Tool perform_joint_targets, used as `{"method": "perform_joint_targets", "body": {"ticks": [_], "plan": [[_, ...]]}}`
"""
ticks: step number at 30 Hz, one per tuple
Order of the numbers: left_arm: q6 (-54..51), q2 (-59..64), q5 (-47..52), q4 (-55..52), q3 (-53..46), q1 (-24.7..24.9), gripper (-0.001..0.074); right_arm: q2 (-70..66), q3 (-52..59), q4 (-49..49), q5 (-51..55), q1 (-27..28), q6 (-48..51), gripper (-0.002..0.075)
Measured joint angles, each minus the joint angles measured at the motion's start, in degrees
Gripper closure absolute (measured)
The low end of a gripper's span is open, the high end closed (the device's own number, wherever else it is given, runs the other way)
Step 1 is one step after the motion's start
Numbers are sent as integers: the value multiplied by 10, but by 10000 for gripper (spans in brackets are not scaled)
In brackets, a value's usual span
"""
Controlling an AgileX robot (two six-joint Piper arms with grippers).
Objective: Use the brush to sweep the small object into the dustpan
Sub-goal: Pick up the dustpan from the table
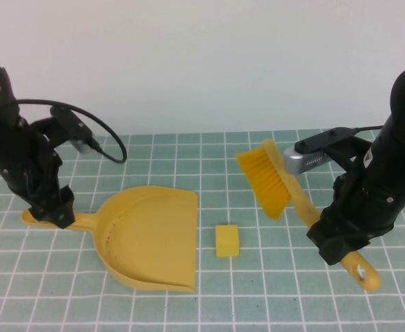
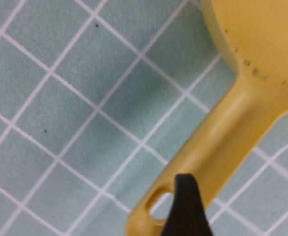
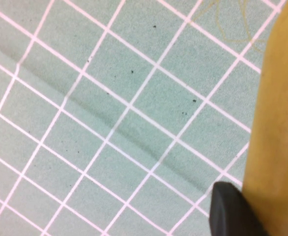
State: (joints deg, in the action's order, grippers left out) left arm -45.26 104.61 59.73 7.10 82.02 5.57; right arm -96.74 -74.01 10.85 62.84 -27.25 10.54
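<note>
A small yellow block point(image 1: 227, 240) lies on the green grid mat between the dustpan and the brush. The yellow dustpan point(image 1: 151, 235) rests flat, its mouth facing the block. My left gripper point(image 1: 50, 211) is part open over the dustpan handle point(image 2: 222, 147) at the left. My right gripper point(image 1: 337, 245) is shut on the yellow brush handle point(image 3: 276, 128). It holds the brush point(image 1: 268, 178) tilted, bristles raised above the mat, right of and behind the block.
The green mat with white grid lines point(image 1: 271, 290) covers the table. A black cable point(image 1: 109, 142) loops from the left arm over the mat's back edge. A white wall stands behind.
</note>
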Motion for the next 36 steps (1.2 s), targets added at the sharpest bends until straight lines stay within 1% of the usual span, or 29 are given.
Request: {"method": "perform_joint_targets", "body": {"ticks": [4,8,12,19,27,30,31,34,36], "plan": [[-16,12,-13,-60,0,22,260,-2,0,0,0,0,0,551],[-28,19,-41,-80,1,47,259,-13,-1,0,0,0,0,551],[-32,29,-45,-111,1,65,258,-20,-1,0,0,0,0,551],[-37,48,-40,-134,1,65,256,-20,-1,-1,0,0,0,551],[-42,79,-40,-132,1,65,260,-25,-1,-9,-1,0,-8,551],[-73,87,-35,-126,1,64,313,-35,-1,-38,-7,0,-35,551],[-88,87,-31,-122,1,64,350,-41,-1,-48,-10,0,-44,551],[-114,87,-19,-108,1,64,492,-57,-1,-62,-11,0,-62,551],[-121,87,-19,-101,2,64,516,-65,-1,-64,-15,0,-71,551]]}}
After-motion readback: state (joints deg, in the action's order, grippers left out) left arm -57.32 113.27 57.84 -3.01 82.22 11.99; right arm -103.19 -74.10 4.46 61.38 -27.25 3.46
